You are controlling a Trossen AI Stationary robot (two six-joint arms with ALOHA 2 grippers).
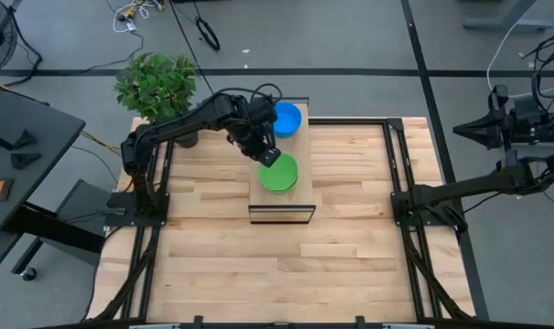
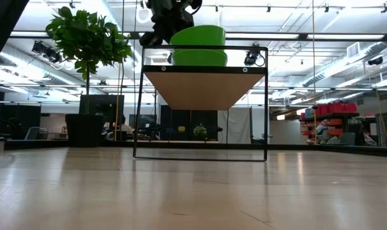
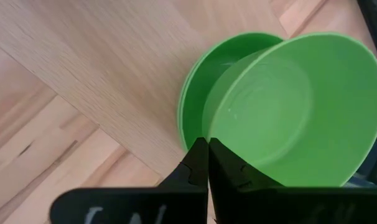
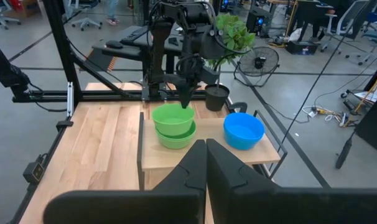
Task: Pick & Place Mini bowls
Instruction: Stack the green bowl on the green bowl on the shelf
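Observation:
A raised wooden shelf (image 1: 282,203) stands mid-table on a black frame. On it sit a blue mini bowl (image 1: 287,118) and a green mini bowl (image 4: 176,137), both resting on their bases. Just above the green one is a second green mini bowl (image 3: 300,112), with my left gripper (image 3: 207,152) shut on its rim; whether the two green bowls touch, I cannot tell. My right gripper (image 4: 206,146) stays shut and empty, high up at the table's right side, away from the shelf. My left gripper pinches the upper green bowl's rim (image 3: 208,132) between its two fingers, on the side toward the blue bowl. The fingers slant steeply down onto it from above (image 4: 186,99). The bowl is tilted, open side up, over the lower green bowl.
A leafy plant in a dark pot (image 1: 156,84) stands at the table's far left corner, close behind my left arm. The shelf's black frame posts (image 2: 140,102) reach down to the tabletop. The wooden tabletop (image 1: 286,274) stretches wide in front of the shelf.

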